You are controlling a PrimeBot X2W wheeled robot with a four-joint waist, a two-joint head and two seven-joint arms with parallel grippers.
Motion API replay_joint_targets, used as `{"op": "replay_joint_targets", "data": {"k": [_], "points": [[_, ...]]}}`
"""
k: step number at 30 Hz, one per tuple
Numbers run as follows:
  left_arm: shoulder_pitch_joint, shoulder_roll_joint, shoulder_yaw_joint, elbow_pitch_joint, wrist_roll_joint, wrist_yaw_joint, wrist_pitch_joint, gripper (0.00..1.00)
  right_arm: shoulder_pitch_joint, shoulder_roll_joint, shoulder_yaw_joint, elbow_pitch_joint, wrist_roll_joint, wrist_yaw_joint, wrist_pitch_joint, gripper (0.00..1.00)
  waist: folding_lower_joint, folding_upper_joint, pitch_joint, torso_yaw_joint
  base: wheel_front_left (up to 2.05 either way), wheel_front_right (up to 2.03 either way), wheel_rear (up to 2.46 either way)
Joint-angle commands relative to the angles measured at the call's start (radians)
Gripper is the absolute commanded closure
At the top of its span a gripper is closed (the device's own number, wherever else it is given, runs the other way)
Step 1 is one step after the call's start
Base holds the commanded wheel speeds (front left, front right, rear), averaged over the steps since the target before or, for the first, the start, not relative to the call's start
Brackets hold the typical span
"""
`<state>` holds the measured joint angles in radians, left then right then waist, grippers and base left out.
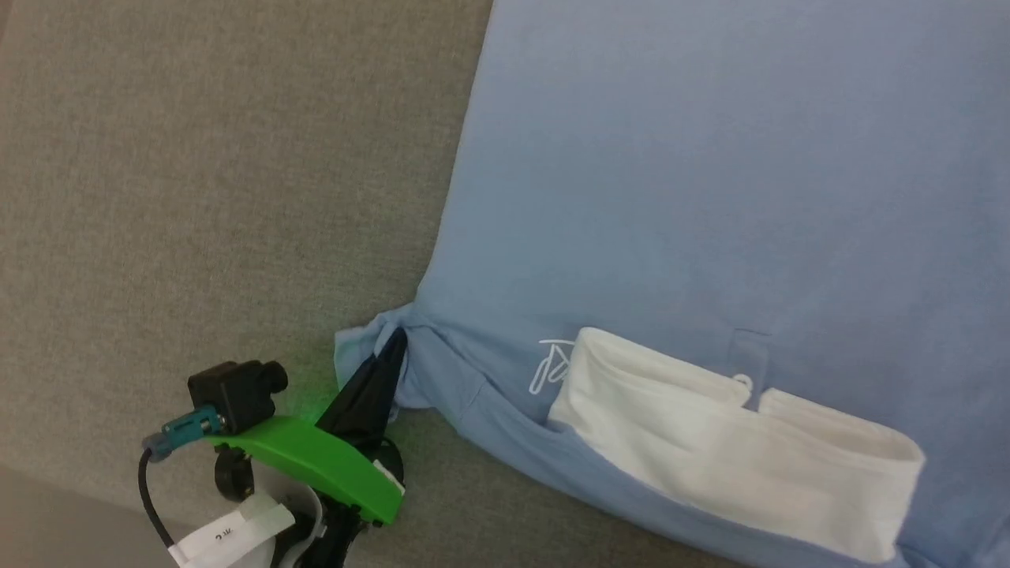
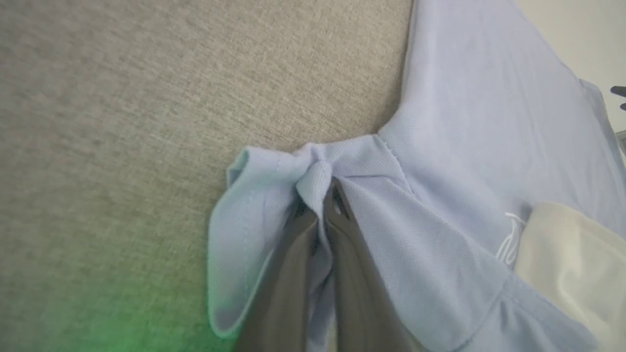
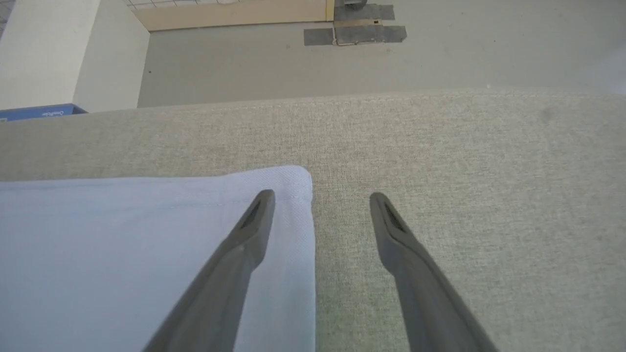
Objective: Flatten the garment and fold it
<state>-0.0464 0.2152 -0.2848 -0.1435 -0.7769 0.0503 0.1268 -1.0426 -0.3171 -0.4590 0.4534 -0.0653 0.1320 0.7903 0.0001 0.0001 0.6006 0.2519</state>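
Left tool [image 2: 325,205] clenches the T-shirt's [image 1: 710,197] bunched sleeve [image 2: 254,195], likely to tug it flat; right tool [image 3: 320,195] gapes, released, over a corner [image 3: 298,181].

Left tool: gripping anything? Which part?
Left tool is shut on the light blue T-shirt, pinching its bunched sleeve. Right tool is open, holding nothing.

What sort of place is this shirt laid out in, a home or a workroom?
Probably an indoor test room or workshop, not a home: the light blue T-shirt lies on a beige fabric-covered surface, and beyond its edge the right wrist view shows bare grey floor with dark tape-like patches.
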Motion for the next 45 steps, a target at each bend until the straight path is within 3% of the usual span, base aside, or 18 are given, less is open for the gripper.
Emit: {"op": "replay_joint_targets", "data": {"k": [1,4,6,7,8,12,16,17,20,24,26,31,36,45], "points": [[-0.01,-0.008,-0.008,0.053,-0.001,0.014,0.012,1.0,-0.02,0.002,-0.009,-0.011,-0.015,-0.001,0.031,0.0,-0.0001,-0.0001,0.091,0.072,0.0,0.0,0.0],[-0.015,-0.012,-0.011,0.067,-0.003,0.007,0.004,1.0,-0.021,0.011,-0.022,-0.04,-0.039,-0.001,0.099,0.01,-0.0001,-0.0001,0.1,0.073,0.0,0.0,0.0],[-0.017,-0.014,-0.012,0.076,-0.005,0.003,0.0,1.0,-0.018,0.021,-0.032,-0.061,-0.046,-0.001,0.136,0.6,-0.0001,-0.0001,0.102,0.071,0.0,0.0,0.0],[-0.018,-0.014,-0.012,0.081,-0.005,0.002,-0.002,1.0,-0.013,0.025,-0.034,-0.073,-0.053,-0.001,0.15,0.76,-0.0001,-0.0001,0.101,0.069,0.0,0.0,0.0],[-0.02,-0.014,-0.012,0.085,-0.005,0.001,-0.003,1.0,-0.007,0.027,-0.034,-0.083,-0.056,-0.001,0.158,1.0,-0.0001,-0.0001,0.099,0.068,0.0,0.0,0.0],[-0.024,-0.015,-0.013,0.101,-0.005,-0.002,-0.01,1.0,0.039,0.037,-0.052,-0.139,-0.041,-0.001,0.099,1.0,-0.0001,-0.0001,0.068,0.061,0.0,0.0,0.0],[-0.011,-0.008,-0.008,0.116,-0.005,0.002,-0.015,1.0,0.128,0.052,-0.069,-0.167,0.009,-0.001,-0.129,1.0,-0.0001,-0.0001,-0.002,0.045,0.0,0.0,0.0],[0.003,0.001,-0.003,0.122,-0.004,0.008,-0.015,1.0,0.189,0.061,-0.077,-0.162,0.037,-0.001,-0.258,1.0,-0.0001,-0.0001,-0.053,0.031,0.0,0.0,0.0],[0.035,0.018,0.005,0.122,-0.005,0.02,-0.007,1.0,0.295,0.068,-0.08,-0.151,0.063,-0.001,-0.453,1.0,-0.0001,-0.0001,-0.145,0.006,0.0,0.0,0.0],[0.084,0.04,0.011,0.109,-0.005,0.043,0.013,1.0,0.431,0.084,-0.097,-0.154,0.084,-0.001,-0.638,1.0,-0.0001,-0.0001,-0.267,-0.026,0.0,0.0,0.0],[0.11,0.049,0.014,0.098,-0.008,0.054,0.023,1.0,0.501,0.091,-0.102,-0.159,0.091,-0.001,-0.678,1.0,-0.0001,-0.0001,-0.321,-0.043,0.0,0.0,0.0],[0.162,0.069,0.02,0.066,-0.014,0.077,0.046,1.0,0.67,0.122,-0.14,-0.199,0.082,-0.001,-0.648,1.0,-0.0001,-0.0001,-0.406,-0.083,0.0,0.0,0.0],[0.202,0.08,0.024,0.041,-0.02,0.096,0.06,1.0,0.827,0.185,-0.213,-0.275,0.066,-0.001,-0.526,1.0,-0.0001,-0.0001,-0.455,-0.117,0.0,0.0,0.0],[0.226,0.094,0.027,0.018,-0.025,0.109,0.075,1.0,1.024,0.264,-0.29,-0.33,0.115,-0.001,-0.174,1.0,-0.0001,-0.0001,-0.475,-0.148,0.0,0.0,0.0]]}}
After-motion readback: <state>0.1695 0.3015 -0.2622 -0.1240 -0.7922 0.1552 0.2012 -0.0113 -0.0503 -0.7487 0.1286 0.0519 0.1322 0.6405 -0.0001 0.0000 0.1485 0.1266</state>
